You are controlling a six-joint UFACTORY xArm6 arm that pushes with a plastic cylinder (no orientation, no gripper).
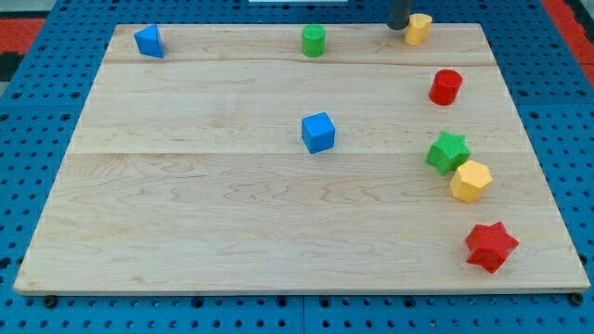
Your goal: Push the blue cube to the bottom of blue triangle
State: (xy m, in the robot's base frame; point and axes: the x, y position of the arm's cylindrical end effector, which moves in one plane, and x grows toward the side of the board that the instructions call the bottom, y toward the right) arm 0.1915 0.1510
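The blue cube sits near the middle of the wooden board. The blue triangle is at the view's top left corner of the board, far to the left of and above the cube. My tip is at the view's top edge, right of centre, just left of a yellow block and far above and right of the blue cube.
A green cylinder stands at the top centre. A red cylinder, a green star, a yellow hexagon and a red star line the right side.
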